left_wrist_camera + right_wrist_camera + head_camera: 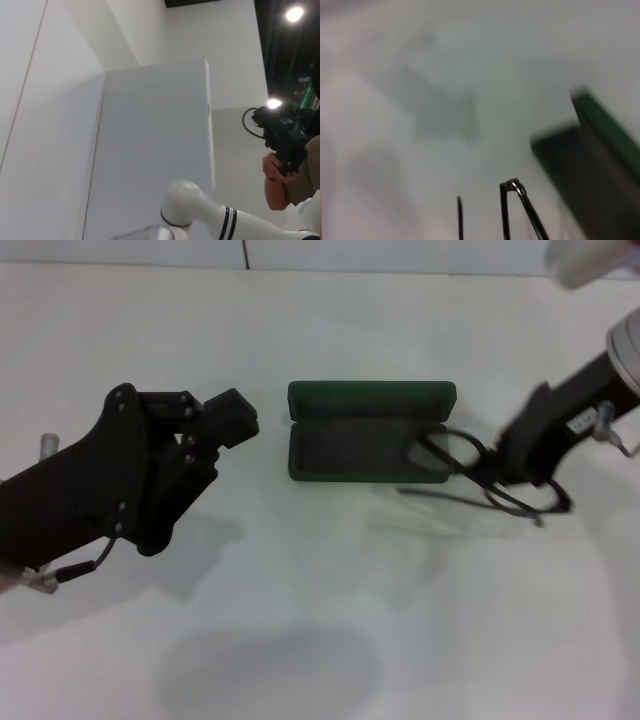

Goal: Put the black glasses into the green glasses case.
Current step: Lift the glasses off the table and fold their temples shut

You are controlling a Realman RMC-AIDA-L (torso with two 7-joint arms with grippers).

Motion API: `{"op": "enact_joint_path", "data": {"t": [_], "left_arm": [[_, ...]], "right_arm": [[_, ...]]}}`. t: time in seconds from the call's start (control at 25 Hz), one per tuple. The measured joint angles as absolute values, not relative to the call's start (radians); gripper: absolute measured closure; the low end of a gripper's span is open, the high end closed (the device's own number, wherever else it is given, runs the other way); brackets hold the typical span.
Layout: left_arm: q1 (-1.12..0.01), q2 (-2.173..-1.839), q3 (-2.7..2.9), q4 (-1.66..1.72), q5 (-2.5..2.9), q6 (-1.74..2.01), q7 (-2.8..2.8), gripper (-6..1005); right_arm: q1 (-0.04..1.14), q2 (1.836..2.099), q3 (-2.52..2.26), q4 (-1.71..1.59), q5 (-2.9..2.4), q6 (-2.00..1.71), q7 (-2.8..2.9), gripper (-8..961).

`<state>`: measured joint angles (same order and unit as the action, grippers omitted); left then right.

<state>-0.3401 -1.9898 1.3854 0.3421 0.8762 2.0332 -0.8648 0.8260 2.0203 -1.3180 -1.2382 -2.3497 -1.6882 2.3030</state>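
Note:
The green glasses case (365,435) lies open in the middle of the white table, lid folded back, dark lining up. The black glasses (470,475) hang from my right gripper (505,472), which is part open just right of the case; one lens overlaps the case's right end. In the right wrist view the thin black frame (512,210) shows near the case's corner (600,150). My left gripper (225,425) hovers left of the case, pointing at it, holding nothing.
The white table (300,640) stretches bare in front of the case. The left wrist view points up at white walls, a person with a camera (282,155) and part of a robot arm (210,215).

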Motion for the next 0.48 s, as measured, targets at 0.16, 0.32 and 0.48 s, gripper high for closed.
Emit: {"op": "enact_joint_path", "data": {"t": [0.16, 0.32, 0.48], "left_arm": [[-0.348, -1.992, 1.385, 0.33, 0.876, 2.031, -0.865, 970], [-0.361, -1.996, 1.385, 0.319, 0.88, 2.029, -0.863, 970], [-0.37, -1.994, 1.385, 0.288, 0.881, 2.028, -0.862, 970]], "right_arm": [[0.857, 2.023, -1.393, -1.247, -2.439, -1.742, 2.398, 784], [0.857, 2.025, -1.455, -1.239, -2.502, -1.75, 2.455, 782], [0.85, 2.026, -1.476, -1.202, -2.536, -1.732, 2.471, 780]]}}
